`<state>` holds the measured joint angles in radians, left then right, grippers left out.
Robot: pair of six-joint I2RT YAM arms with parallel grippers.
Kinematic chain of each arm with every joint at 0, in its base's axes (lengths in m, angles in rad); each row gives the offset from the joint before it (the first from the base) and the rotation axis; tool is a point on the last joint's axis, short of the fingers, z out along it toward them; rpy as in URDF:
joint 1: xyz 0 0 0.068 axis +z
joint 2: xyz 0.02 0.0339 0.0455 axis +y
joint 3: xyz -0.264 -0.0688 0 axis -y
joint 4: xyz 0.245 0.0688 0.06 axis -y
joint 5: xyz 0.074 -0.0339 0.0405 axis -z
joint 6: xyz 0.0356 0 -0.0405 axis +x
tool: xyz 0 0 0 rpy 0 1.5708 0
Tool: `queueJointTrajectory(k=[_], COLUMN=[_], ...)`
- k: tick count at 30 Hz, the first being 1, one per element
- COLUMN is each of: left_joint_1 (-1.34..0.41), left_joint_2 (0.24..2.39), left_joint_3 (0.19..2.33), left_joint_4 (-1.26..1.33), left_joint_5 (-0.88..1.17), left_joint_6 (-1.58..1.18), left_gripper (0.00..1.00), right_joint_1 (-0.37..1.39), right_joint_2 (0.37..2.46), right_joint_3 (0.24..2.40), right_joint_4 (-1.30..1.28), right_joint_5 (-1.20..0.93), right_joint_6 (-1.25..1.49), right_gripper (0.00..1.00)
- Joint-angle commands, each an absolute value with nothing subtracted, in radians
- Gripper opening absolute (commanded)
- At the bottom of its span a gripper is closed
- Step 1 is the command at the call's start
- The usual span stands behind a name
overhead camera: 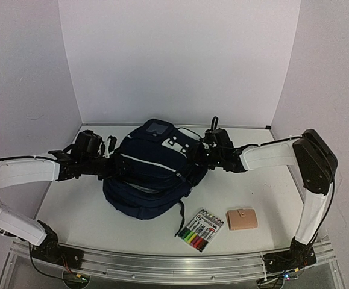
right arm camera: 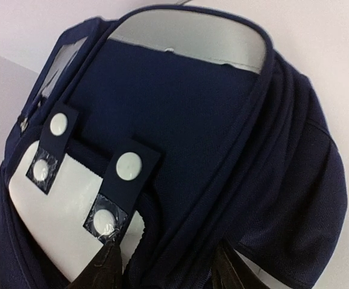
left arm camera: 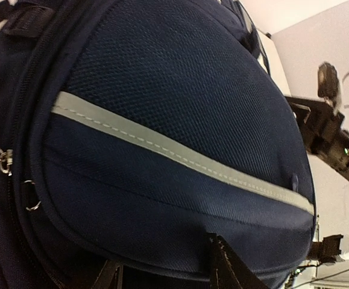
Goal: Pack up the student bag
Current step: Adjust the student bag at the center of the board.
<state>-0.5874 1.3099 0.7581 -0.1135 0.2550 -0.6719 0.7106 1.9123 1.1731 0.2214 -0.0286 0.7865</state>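
The student bag (overhead camera: 153, 171), navy blue with pale stripes and light grey front patches, lies in the middle of the table. My left gripper (overhead camera: 115, 161) is at the bag's left side. In the left wrist view its dark fingers (left arm camera: 222, 265) clamp a bulge of the bag's striped fabric (left arm camera: 180, 120). From the right, my right gripper (overhead camera: 197, 155) comes in at the bag's upper edge. Its fingers (right arm camera: 102, 271) pinch folds of navy fabric (right arm camera: 180, 180) beside a white-snap tab (right arm camera: 129, 165). Both grippers are shut on the bag.
A pack of coloured markers (overhead camera: 201, 230) and a tan wallet (overhead camera: 242, 218) lie on the table (overhead camera: 72, 205) in front of the bag, to its right. White walls close in the back and sides. The right arm (left arm camera: 331, 138) shows beyond the bag in the left wrist view.
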Motion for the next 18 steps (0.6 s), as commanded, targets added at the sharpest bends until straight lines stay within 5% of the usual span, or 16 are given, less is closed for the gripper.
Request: queueJointTrajectory(k=[1,7,14,18], left_joint_1=[-0.76,-0.921,-0.922,-0.814], left_joint_2=[1.373,1.467,1.336,1.241], left_joint_3=[0.765,0.932,0.944,0.88], left_joint_4=[0.047,0.03,-0.108,-0.196], left_joint_5=[0.338,0.26,0.16,0.228], left_joint_6=[-0.764,-0.71,-0.655,-0.616], left_gripper=[0.48,0.53,0.77,0.8], right_joint_1=[0.669,0.627,0.626,0.628], right_joint_2=[1.953,1.895,1.655,1.523], right_joint_3=[1.288,1.312,1.181,1.107], right_joint_4=[0.273,0.244,0.125,0.086], right_joint_5=[0.0,0.067,0.153,0.02], right_joint_6=[0.64,0.455,0.338,0.34], right_gripper=[0.49,0.49,0.71,0.78])
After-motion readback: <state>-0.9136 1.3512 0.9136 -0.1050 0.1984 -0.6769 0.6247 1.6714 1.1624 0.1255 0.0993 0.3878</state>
